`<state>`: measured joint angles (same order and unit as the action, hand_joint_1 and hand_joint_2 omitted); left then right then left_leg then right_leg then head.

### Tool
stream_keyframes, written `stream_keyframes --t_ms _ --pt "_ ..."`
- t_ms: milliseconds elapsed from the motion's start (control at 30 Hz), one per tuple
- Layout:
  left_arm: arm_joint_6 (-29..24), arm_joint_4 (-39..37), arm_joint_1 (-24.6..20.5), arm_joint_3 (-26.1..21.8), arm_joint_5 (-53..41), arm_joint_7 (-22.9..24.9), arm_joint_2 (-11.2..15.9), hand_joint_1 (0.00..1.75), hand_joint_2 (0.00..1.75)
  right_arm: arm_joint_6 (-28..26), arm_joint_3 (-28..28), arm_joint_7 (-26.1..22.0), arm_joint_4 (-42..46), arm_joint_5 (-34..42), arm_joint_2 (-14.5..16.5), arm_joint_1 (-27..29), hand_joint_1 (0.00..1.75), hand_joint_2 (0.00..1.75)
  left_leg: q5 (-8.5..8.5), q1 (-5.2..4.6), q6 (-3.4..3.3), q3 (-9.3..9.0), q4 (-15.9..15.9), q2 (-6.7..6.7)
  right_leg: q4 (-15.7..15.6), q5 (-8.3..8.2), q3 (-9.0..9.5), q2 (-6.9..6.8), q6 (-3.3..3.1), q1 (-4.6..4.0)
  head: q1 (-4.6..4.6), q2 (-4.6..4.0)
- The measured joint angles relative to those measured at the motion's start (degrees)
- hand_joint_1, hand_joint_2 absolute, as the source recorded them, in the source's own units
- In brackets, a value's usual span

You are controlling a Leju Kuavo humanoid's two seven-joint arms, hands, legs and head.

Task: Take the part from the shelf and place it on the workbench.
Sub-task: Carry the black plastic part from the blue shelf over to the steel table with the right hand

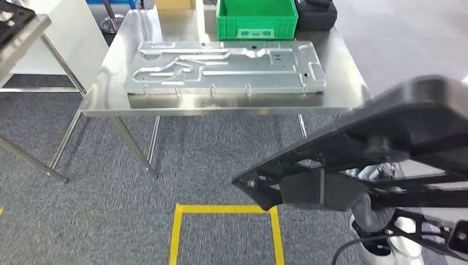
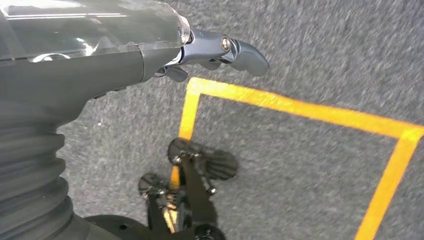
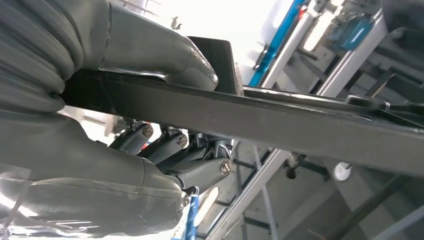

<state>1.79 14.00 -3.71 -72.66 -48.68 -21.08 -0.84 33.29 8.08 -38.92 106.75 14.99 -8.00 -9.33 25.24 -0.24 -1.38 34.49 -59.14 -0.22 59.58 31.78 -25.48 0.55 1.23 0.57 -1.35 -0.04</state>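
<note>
The part (image 1: 386, 138) is a large flat black frame with cut-outs, held low at the right of the head view, over the carpet and short of the workbench (image 1: 342, 72). My right hand (image 3: 165, 150) grips the part (image 3: 300, 125) by one edge, the thumb (image 3: 165, 60) on one face and the dark fingers (image 3: 200, 170) curled under the other. My left hand (image 2: 210, 50) hangs over the floor with nothing in it, its fingers loosely bent.
A big silver stamped plate (image 1: 221, 66) covers most of the steel workbench, with a green crate (image 1: 256, 19) and a black case (image 1: 317, 14) behind it. A second metal table (image 1: 16, 27) stands at the left. A yellow taped square (image 1: 226, 210) marks the grey carpet.
</note>
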Motion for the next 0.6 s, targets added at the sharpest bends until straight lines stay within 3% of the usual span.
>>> stream_keyframes --t_ms 67,100,167,233,267,367,400,467,533,600 --pt "-0.02 0.01 -0.22 -0.02 0.01 0.01 0.00 0.00 1.75 0.15 -0.14 -0.31 0.50 0.03 0.03 -0.13 1.75 1.75 0.45 0.23 -0.65 -1.82 0.67 -0.07 4.39 0.25 -2.01 -0.11 0.37 0.10 -0.12 0.00" --pt "-0.04 0.01 -0.33 -0.03 0.01 0.02 0.00 0.00 1.75 0.23 -0.20 -0.44 0.62 0.05 0.05 -0.18 1.75 1.75 0.76 0.31 -0.85 -2.35 0.89 -0.05 7.40 0.89 -3.98 -0.16 0.51 0.20 -0.21 0.00" --pt "-0.09 0.01 -0.41 -0.06 0.04 0.05 0.01 0.00 1.75 0.61 -0.32 -0.54 0.69 0.14 0.07 0.05 1.75 1.75 1.72 0.34 -1.01 -3.40 1.07 -0.06 13.47 3.84 -9.51 -0.20 0.94 0.28 -0.34 0.00" --pt "-0.14 0.01 -0.29 -0.08 0.07 0.13 0.01 0.00 1.75 0.95 -0.49 -0.55 0.68 0.36 0.08 0.34 1.75 1.75 2.98 0.35 -0.89 -4.80 1.11 -0.04 14.51 5.07 -13.09 -0.26 1.16 0.33 -0.35 0.00" --pt "-0.17 0.01 -0.23 -0.09 0.08 0.16 -0.01 0.00 1.75 1.04 -0.58 -0.56 0.68 0.50 0.08 0.38 1.75 1.75 3.64 0.37 -0.76 -5.64 1.11 -0.01 12.30 3.52 -13.37 -0.36 1.07 0.33 -0.36 0.00" --pt "-0.23 0.01 -0.21 -0.11 0.09 0.18 -0.03 0.00 1.75 1.22 -0.86 -0.58 0.63 0.74 0.09 0.46 1.75 1.75 5.76 0.27 -0.08 -8.03 1.12 0.19 2.79 -5.20 -12.01 -1.40 0.35 0.12 -0.39 0.00" --pt "-0.23 0.01 -0.24 -0.12 0.08 0.17 -0.03 0.00 1.75 1.29 -0.93 -0.58 0.63 0.77 0.10 0.49 1.75 1.75 6.37 0.19 0.26 -8.52 1.31 0.26 1.26 -6.73 -11.64 -1.67 0.05 -0.03 -0.42 0.00" --pt "-0.24 0.02 -0.30 -0.13 0.04 0.07 -0.03 0.00 1.75 1.48 -1.12 -0.63 0.76 0.61 0.22 0.48 1.75 1.75 6.54 0.03 1.13 -9.41 1.25 0.41 0.43 -6.70 -10.82 -1.37 -0.71 -0.11 -0.47 0.00" --pt "-0.21 0.05 -0.45 -0.13 -0.04 -0.06 0.02 0.00 1.75 1.63 -1.27 -0.68 1.04 0.16 0.46 0.46 1.75 1.75 5.77 0.09 1.79 -9.08 -1.25 0.51 -0.34 -6.42 -9.34 -0.90 -1.60 0.11 -0.41 0.00" --pt "-0.17 0.07 -0.64 -0.12 -0.10 -0.11 0.06 0.00 1.75 1.68 -1.32 -0.67 1.18 -0.12 0.71 0.37 1.75 1.75 5.94 0.30 2.22 -5.32 -7.57 0.44 -0.92 -5.62 -7.74 -0.76 -2.28 0.21 -0.23 0.00"
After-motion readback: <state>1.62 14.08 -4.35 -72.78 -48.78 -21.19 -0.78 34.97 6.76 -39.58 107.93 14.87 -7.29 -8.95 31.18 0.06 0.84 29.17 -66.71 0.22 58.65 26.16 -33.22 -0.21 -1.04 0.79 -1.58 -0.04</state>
